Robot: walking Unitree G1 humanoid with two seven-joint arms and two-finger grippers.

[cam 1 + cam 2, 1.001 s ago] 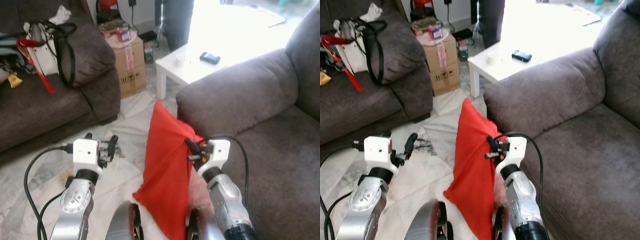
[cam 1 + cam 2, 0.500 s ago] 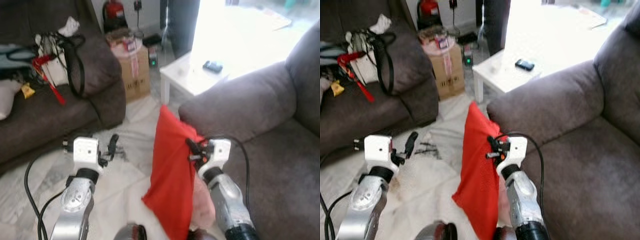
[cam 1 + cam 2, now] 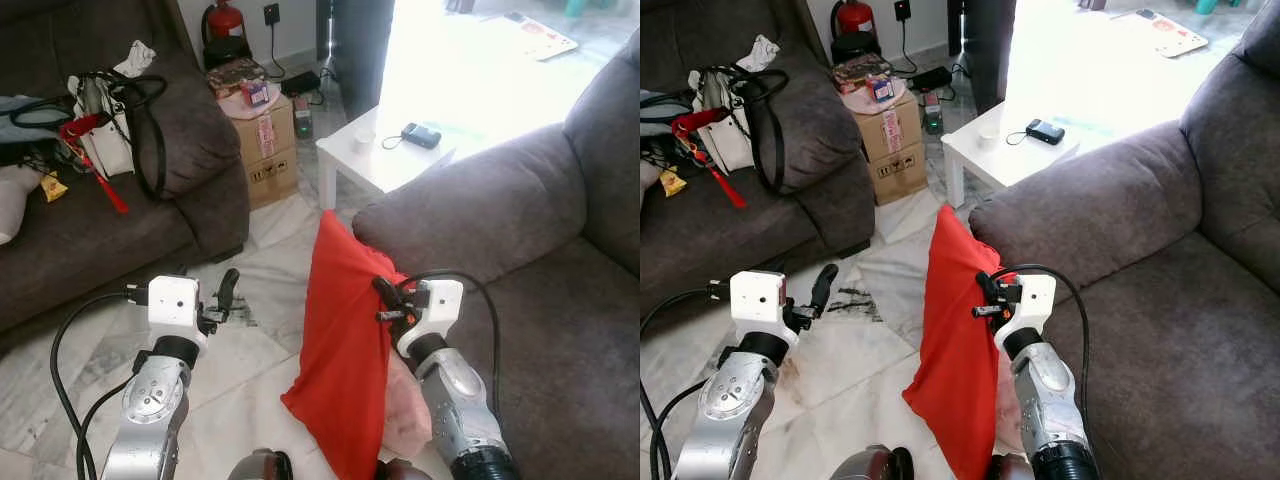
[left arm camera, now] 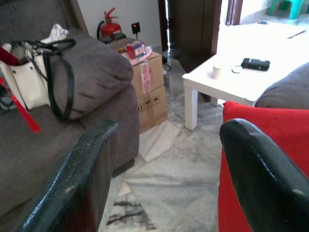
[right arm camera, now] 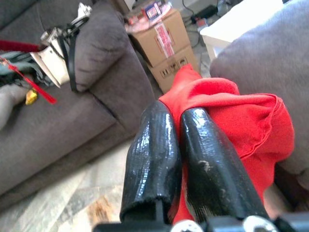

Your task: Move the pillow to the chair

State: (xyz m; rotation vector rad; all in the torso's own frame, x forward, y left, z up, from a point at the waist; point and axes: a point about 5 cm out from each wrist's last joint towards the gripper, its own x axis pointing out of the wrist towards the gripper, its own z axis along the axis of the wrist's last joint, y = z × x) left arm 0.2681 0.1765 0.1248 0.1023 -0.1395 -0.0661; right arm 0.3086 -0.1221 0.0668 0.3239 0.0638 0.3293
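The red pillow [image 3: 345,360] hangs upright, bunched at its top edge, against the grey chair's [image 3: 560,330] armrest.

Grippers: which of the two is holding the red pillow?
The right gripper, shut on the red pillow beside the sofa. The left gripper is open and holds nothing.

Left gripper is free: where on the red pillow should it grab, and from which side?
Take the pillow's upper left edge, coming in from the robot's left. The pillow hangs upright and flat from the right gripper, which is pinching its top right edge, so the thin left edge faces the open left gripper and would probably fit between its fingers.
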